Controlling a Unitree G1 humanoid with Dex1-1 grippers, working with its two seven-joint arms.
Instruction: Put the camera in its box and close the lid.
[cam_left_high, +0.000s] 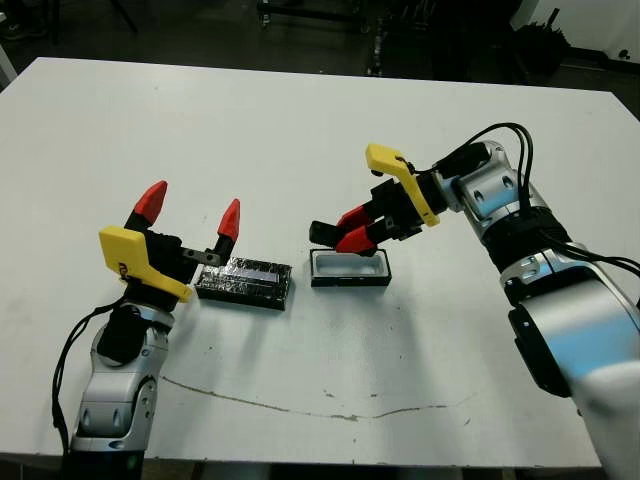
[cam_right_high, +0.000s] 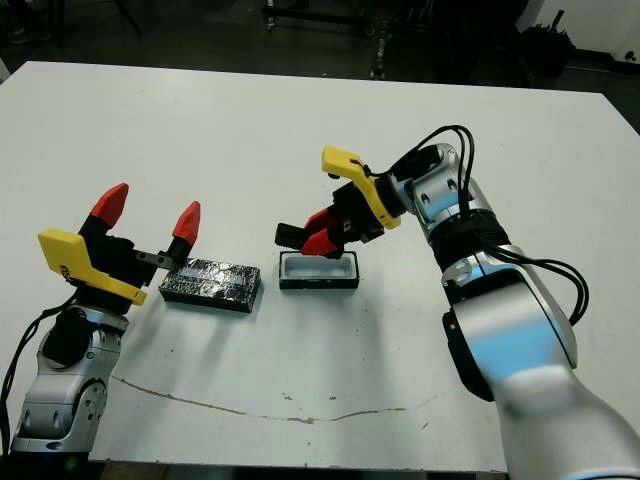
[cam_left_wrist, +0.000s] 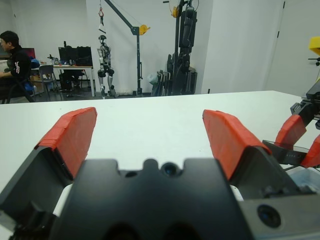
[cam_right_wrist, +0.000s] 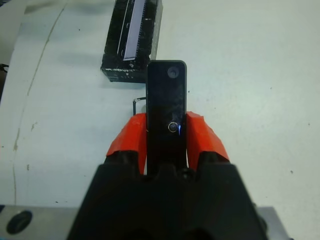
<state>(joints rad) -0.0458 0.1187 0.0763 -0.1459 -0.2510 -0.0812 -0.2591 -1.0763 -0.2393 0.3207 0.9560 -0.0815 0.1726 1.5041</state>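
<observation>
The right gripper (cam_left_high: 350, 233) sat a little right of the frame's centre in the left eye view, its two red fingers pinched on the camera (cam_right_wrist: 166, 102). The black bar stuck out past the fingertips toward picture left, held just above the box (cam_left_high: 349, 268). In the right wrist view the bar ran straight out between the red fingers (cam_right_wrist: 129, 141), one on each long side, with a small lit dot near where they clamped it.

The box lay open on the white table (cam_left_high: 300, 120), just below centre, its white lining showing beneath the gripper. Whether the camera touched the box's rim could not be told.

The lid (cam_left_high: 244, 283) rested flat on the table just left of the box, a narrow gap between them, its glossy wrinkled top and pale stripe facing up.

The left gripper (cam_left_high: 190, 215) stood in the lower left of the frame with its red-tipped fingers spread wide and nothing between them. It was raised beside the lid's left end.
</observation>
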